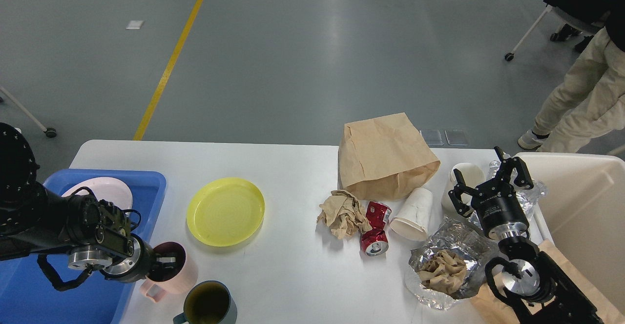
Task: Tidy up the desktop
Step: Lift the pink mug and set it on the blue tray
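Presently the left pincer (168,260) is sitting at the rim of a pink mug (171,275) near the tabletop's (293,168) front-left edge, beside a blue tray (151,187); whether its fingers are gripping the rim cannot be told. The right pincer (488,187) is hovering with fingers spread wide above crumpled foil (454,246), next to a tipped paper cup (415,214) and a crushed red can (376,229). A yellow plate (225,211) is lying left of centre.
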Robot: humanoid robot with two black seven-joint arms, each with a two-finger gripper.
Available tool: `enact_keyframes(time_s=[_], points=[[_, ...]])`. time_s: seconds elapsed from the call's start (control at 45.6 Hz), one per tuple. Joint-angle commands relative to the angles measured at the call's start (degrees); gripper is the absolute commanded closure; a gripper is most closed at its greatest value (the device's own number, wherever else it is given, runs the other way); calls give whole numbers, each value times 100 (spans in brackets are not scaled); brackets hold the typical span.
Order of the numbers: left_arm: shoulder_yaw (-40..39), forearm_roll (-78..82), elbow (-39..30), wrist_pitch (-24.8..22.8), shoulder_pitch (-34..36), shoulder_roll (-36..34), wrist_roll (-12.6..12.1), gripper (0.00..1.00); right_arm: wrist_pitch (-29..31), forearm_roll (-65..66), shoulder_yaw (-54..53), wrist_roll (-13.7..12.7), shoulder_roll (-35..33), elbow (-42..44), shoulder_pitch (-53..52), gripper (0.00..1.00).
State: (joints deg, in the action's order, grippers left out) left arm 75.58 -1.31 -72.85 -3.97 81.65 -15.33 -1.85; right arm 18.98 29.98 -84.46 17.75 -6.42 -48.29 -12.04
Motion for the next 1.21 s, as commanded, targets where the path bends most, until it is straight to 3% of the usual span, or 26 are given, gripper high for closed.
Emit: enact_keyframes(time_s=[0.0, 0.088, 0.263, 0.482, 0.658, 0.789, 1.008, 1.184], points=[[1, -1, -10, -43, 52, -49, 9, 100, 0, -1, 0, 0, 0, -5, 0, 0], [9, -9, -72, -157, 166, -102, 9, 100, 0, -1, 0, 0, 0, 4, 0, 0], [158, -1, -598, -982, 1114, -471, 36, 100, 0, -1, 0, 0, 0, 4, 0, 0], [764, 254, -1704, -2160, 3353, -673, 9, 100, 0, -1, 0, 0, 0, 4, 0, 0], [1257, 254, -2699, -2652, 5148, -612, 35, 100, 0, -1, 0, 0, 0, 4, 0, 0], [1477, 280, -2814, -3346, 6046, -568, 53, 100, 0, -1, 0, 0, 0, 4, 0, 0], [1960, 948, -2665, -3286, 6064, -1103, 167, 100, 0, -1, 0, 0, 0, 4, 0, 0], [2102, 2046, -1541, -3356, 5064, -2605, 554, 100, 0, -1, 0, 0, 0, 4, 0, 0]])
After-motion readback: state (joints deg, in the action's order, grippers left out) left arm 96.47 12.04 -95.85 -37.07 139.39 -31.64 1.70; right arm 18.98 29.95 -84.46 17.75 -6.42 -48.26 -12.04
